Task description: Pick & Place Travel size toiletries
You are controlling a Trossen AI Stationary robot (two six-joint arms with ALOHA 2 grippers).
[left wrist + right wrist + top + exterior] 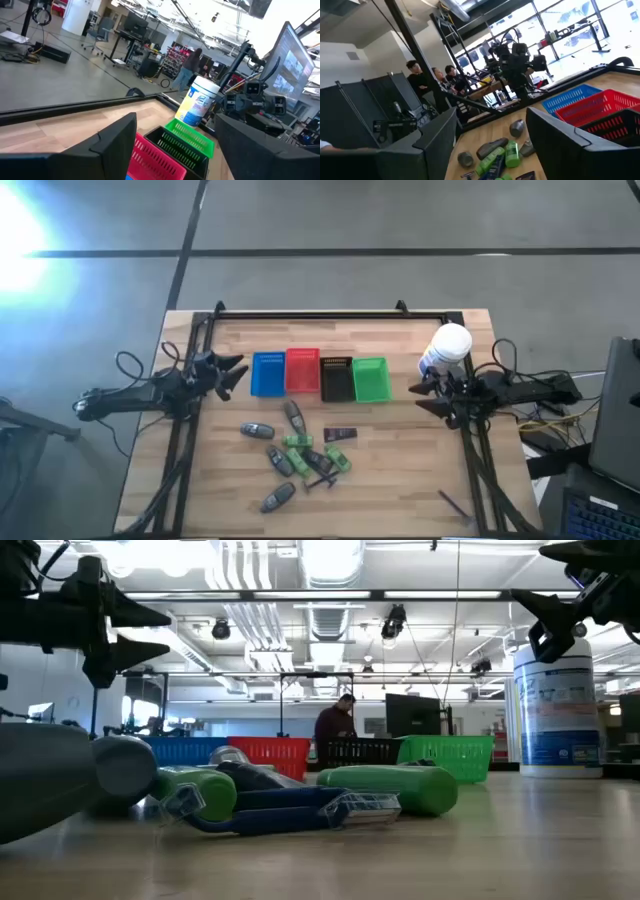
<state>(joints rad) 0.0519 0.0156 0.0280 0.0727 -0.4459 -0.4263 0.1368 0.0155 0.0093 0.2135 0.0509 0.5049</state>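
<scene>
High view: I see the travel size toiletries (300, 452) heaped on the table's (400, 480) near half, long axes pointing every way. Behind them stands a row of blue (267, 374), red (302, 370), black (336, 379) and green (371, 380) baskets. My left gripper (232, 374) and right gripper (425, 395) hover wide apart at the row's ends, a white container (446, 348) beside the right.
</scene>
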